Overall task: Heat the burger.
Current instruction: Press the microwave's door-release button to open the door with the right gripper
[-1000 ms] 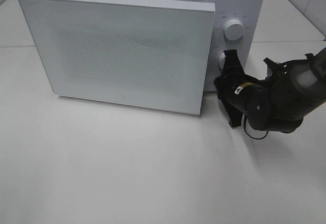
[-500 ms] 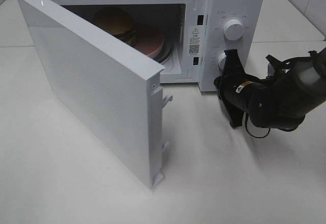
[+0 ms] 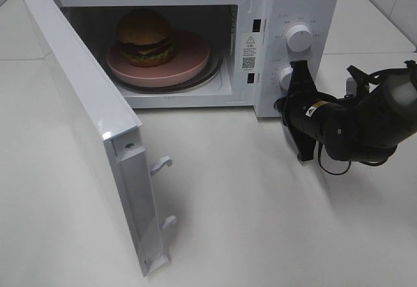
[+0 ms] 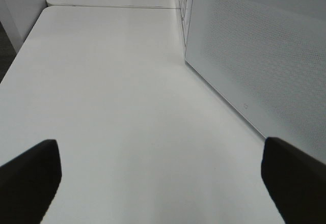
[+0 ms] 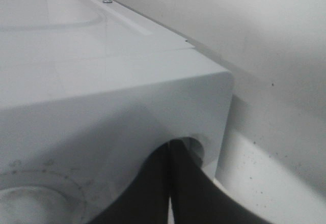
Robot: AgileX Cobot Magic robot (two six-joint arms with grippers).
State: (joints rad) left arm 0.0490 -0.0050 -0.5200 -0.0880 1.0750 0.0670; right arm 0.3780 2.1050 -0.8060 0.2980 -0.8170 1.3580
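White, glossy sheet metal makes up the boxy microwave (image 3: pixel 306 13), and its door (image 3: pixel 85 124) stands swung wide open. The door's panel shows a fine dotted mesh in the left wrist view. Inside, the burger (image 3: pixel 146 37) sits on a smooth pink plate (image 3: pixel 189 62), with its domed brown bun over lettuce and a dark patty. Loading looks done. What seems left is closing the door and turning a knob to start the heating.

The right gripper (image 5: pixel 170 155) has its dark fingers pressed together, holding nothing. It sits right against the control panel by the lower knob (image 3: pixel 285 77), the lower of 2 round white knobs. I cannot tell whether it is touching that knob.

The left gripper (image 4: pixel 163 175) has its fingers (image 4: pixel 30 178) spread wide and empty over the matte pale table (image 3: pixel 260 222), beside the door's outer face.
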